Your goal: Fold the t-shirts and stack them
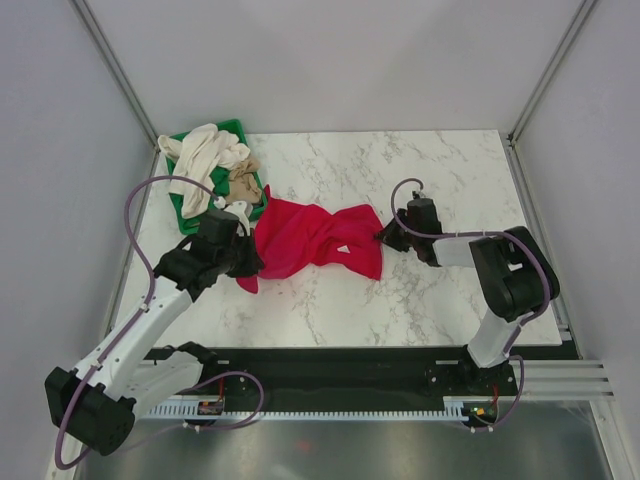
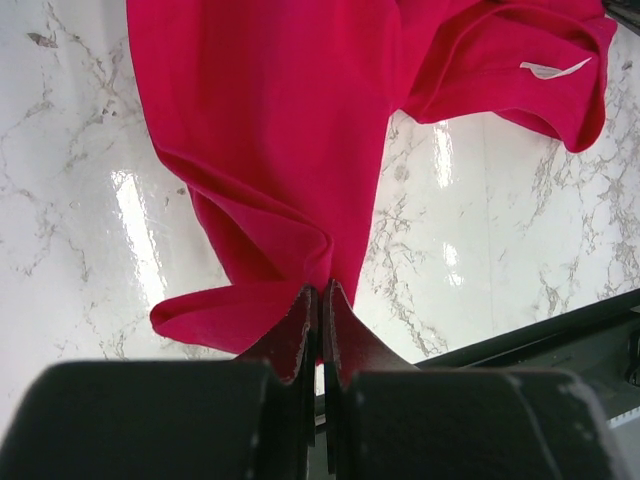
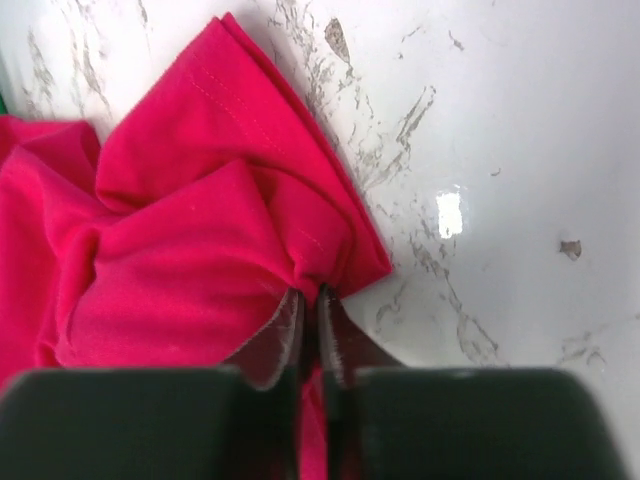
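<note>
1. Top view, room: a white marble table [image 1: 420, 290] is enclosed by pale grey walls [image 1: 330, 60]. A green tray [image 1: 178, 212] sits at the far-left corner, holding cream t-shirts [image 1: 205, 150] and a tan t-shirt [image 1: 243, 180].
2. Top view, task item: the red t-shirt [image 1: 310, 240] lies bunched mid-table, near the tray. The left gripper [image 1: 248, 255] is at its left end and the right gripper [image 1: 383, 237] at its right end. Marble shows on the far side and on the right.
3. Left wrist: the left gripper [image 2: 320, 300] is clamped on a fold of the red t-shirt [image 2: 270, 130]. The white neck tag [image 2: 548, 69] is upper right. Glossy table [image 2: 80, 180] flanks the cloth, and a black rail [image 2: 560, 340] marks the near edge.
4. Right wrist: the right gripper [image 3: 310, 300] pinches a gathered corner of the red t-shirt [image 3: 180, 260], jaws nearly together. Table [image 3: 500, 120] shows to the right of the cloth.
</note>
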Robot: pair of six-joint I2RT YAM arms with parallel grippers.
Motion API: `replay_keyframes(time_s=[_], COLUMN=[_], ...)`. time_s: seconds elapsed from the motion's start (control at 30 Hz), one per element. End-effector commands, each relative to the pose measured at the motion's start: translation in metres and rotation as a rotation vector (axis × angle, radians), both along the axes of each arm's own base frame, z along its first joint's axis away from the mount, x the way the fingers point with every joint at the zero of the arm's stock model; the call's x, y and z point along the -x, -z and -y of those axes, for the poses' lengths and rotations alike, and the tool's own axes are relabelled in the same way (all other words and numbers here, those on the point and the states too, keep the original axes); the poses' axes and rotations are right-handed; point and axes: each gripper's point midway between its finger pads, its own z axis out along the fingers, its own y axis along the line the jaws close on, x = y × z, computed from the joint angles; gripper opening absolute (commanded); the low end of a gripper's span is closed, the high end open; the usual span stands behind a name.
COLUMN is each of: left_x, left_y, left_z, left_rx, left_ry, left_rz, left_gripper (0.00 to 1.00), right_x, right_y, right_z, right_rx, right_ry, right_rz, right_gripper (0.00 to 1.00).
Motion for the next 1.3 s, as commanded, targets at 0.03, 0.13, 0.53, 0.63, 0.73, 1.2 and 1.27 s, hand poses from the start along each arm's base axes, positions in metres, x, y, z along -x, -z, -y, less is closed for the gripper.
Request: replay_keyframes(time_s=[0.03,0.13,0.53,0.63,0.73,1.2,1.27], left_x=[-0.007,-0.010,-0.022,-0.011,0.001,0.020,0.019], left_y=[-0.006,-0.009,-0.170,-0.166,-0.121,-0.029,-0.030], left_z=[-0.002,-0.006,-0.014,-0.025,-0.026,0.000,0.000], left_rx=[-0.020,-0.027,0.083,0.071,0.070,0.066,0.061], left_ry=[0.010,-0.014,-0.070,-0.093,-0.095,0.012,0.019], left_rz=[0.034,0.045,0.376,0.403,0.317,0.034,0.043], left_gripper=[0.02,0.02,0.02,0.02,0.02,0.19,0.20], right_x=[-0.004,-0.024,0.001,0.033,0.060,0.076,0.070], right_y=[0.006,-0.046,-0.377,-0.352,-0.289,-0.202,-0.189], right_z=[0.013,0.033,0.104,0.132,0.141,0.147,0.139], right_rx=[0.114,0.246,0.443,0.492,0.430,0.427,0.427], right_ry=[0.001,0.038,0.215,0.300,0.360,0.406,0.365], right_rz=[-0.028,0.052,0.685,0.648,0.538,0.316,0.281], right_gripper=[0.00,0.00,0.00,0.05,0.86,0.98,0.98])
